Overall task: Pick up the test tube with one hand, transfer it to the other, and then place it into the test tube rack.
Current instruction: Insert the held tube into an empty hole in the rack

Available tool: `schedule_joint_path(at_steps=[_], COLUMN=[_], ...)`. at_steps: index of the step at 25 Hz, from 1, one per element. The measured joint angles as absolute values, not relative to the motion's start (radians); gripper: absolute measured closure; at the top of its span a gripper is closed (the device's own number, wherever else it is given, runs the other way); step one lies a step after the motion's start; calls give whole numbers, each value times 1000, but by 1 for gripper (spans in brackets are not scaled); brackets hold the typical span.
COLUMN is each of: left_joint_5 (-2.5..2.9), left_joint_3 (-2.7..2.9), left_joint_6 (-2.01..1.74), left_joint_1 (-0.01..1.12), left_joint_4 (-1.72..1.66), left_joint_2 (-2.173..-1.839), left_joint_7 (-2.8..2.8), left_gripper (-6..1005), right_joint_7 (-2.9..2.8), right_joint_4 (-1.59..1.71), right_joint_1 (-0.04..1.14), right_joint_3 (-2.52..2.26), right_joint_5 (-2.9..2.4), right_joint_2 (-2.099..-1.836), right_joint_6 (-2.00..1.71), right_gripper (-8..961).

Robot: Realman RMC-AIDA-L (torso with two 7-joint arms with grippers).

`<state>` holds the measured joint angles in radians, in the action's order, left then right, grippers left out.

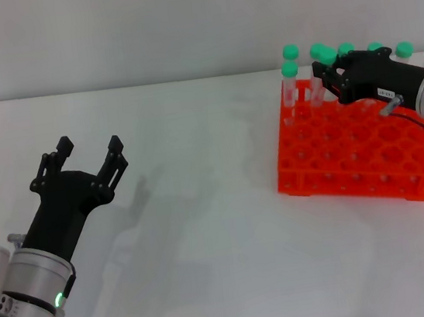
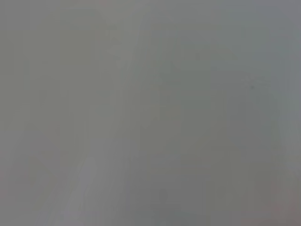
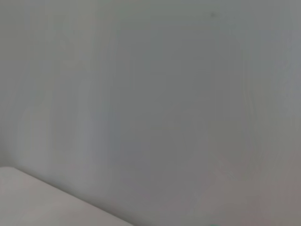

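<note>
The orange-red test tube rack stands on the white table at the right. My right gripper reaches over the rack's back left part and is shut on a test tube just under its green cap. The tube's lower end is down at the rack's holes. My left gripper is open and empty, well to the left of the rack, a little above the table. Both wrist views show only blank grey surface, but for a pale edge at the lower left of the right one.
Other green-capped tubes stand in the rack's back row: one at the left corner and several behind my right gripper. The white table spreads between the two arms.
</note>
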<state>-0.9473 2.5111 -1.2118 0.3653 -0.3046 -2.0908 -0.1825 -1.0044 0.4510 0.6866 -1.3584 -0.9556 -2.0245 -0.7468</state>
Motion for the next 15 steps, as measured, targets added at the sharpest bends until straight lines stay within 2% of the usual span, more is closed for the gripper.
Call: schedule_joint_path(at_steps=[15], left_joint_5=[-946], left_joint_3=[2511], left_joint_6=[-1212], left_joint_1=[367], left_joint_4=[-305], left_joint_2=[-2091], left_joint_7=[-210], left_gripper=[173], right_joint_7=[-1002], right_joint_4=[416], right_joint_1=[744], right_joint_3=[-1440], right_joint_5=[-956], right_joint_2=[-2027], right_joint_6=[-664], right_gripper=[749])
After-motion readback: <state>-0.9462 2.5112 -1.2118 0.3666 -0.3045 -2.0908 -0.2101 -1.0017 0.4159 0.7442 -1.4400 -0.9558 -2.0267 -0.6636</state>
